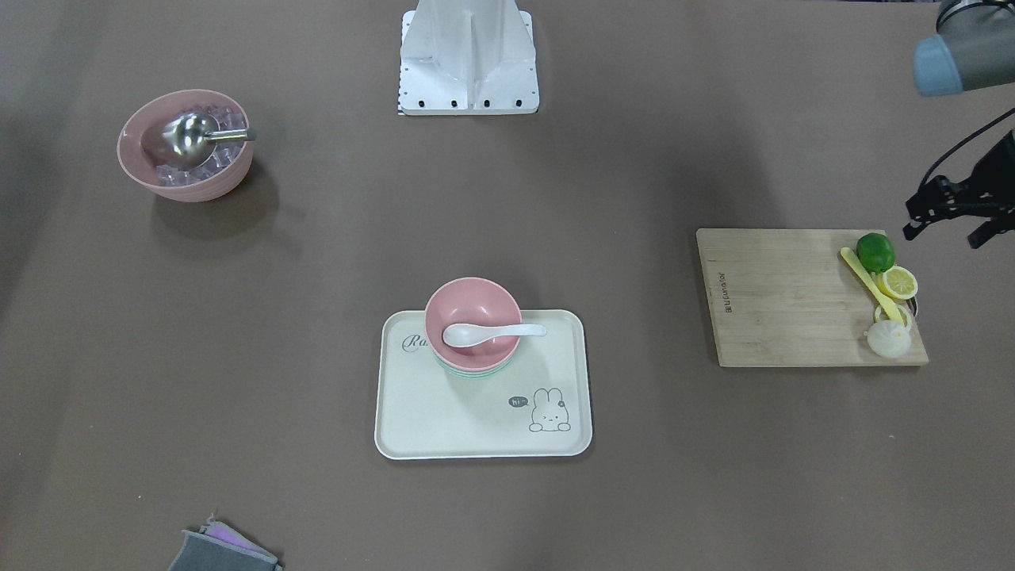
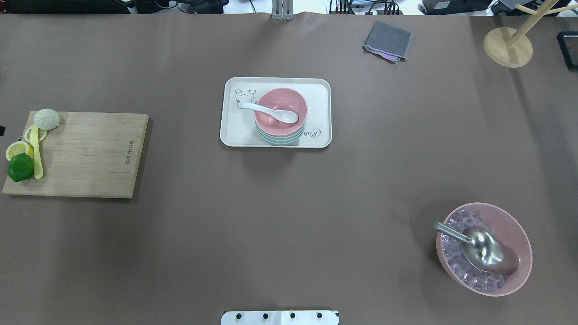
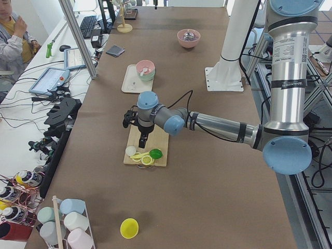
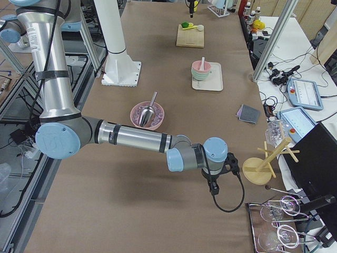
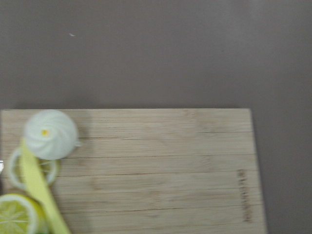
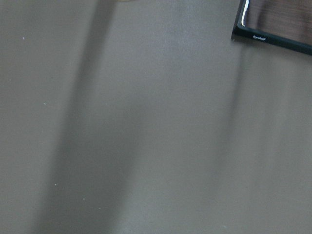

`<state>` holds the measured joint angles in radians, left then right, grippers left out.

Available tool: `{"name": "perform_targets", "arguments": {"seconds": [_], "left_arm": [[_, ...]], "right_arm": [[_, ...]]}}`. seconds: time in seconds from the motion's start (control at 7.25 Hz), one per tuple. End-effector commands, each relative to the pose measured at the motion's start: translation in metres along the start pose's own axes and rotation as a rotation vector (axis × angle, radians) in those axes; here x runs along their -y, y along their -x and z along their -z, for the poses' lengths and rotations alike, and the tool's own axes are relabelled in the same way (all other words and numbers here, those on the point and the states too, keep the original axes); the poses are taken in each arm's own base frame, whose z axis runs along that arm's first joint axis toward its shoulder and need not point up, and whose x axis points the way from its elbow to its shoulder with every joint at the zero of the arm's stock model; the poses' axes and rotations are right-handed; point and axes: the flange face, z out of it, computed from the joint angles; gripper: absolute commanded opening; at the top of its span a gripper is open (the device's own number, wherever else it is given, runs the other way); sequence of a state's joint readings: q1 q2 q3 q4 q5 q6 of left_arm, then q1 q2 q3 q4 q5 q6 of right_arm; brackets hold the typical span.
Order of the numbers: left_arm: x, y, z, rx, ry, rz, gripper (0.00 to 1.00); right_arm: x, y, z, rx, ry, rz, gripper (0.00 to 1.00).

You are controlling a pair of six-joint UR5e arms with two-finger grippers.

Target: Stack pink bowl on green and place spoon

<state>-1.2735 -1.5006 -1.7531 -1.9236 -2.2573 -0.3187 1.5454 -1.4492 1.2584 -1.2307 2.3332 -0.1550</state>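
Observation:
The pink bowl [image 1: 473, 305] sits stacked on the green bowl [image 1: 476, 370] on a cream tray [image 1: 476, 420]; the stack also shows in the overhead view [image 2: 281, 101]. A white spoon [image 1: 484, 333] lies in the pink bowl with its handle over the rim. My left gripper [image 1: 940, 236] hovers, open and empty, above the far end of the cutting board, well away from the tray. My right gripper [image 4: 212, 188] shows only in the exterior right view, over bare table near a wooden stand; it is open.
A wooden cutting board [image 2: 90, 153] holds a lime [image 2: 20, 167], lemon slices, a white bun [image 2: 46, 118] and a yellow knife. A larger pink bowl [image 2: 519, 225] holds ice cubes and a metal scoop [image 2: 478, 246]. A grey cloth [image 2: 387, 40] and a wooden stand [image 2: 508, 47] lie at the far edge.

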Motion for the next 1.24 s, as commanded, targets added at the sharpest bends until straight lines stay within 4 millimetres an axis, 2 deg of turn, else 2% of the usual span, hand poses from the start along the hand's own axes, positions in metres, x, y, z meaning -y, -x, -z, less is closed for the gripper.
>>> {"name": "perform_targets", "arguments": {"seconds": [0.0,0.14,0.28,0.41,1.1], "left_arm": [[-0.021,0.070,0.009,-0.047,0.020,0.007,0.98],[-0.014,0.085,0.025,-0.127,0.052,0.112,0.98],[-0.008,0.094,0.041,-0.133,0.033,0.120,0.98],[-0.009,0.099,0.038,-0.126,0.037,0.075,0.98],[-0.010,0.096,0.042,-0.115,0.034,0.085,0.98]], "right_arm": [[-0.014,-0.006,-0.008,0.012,0.010,0.019,1.00],[-0.012,-0.004,-0.005,0.016,0.005,0.022,1.00],[-0.011,-0.001,-0.004,0.037,-0.001,0.021,1.00],[-0.012,0.001,-0.005,0.061,-0.003,0.017,1.00],[-0.011,0.001,-0.005,0.060,-0.005,0.013,1.00]]}}
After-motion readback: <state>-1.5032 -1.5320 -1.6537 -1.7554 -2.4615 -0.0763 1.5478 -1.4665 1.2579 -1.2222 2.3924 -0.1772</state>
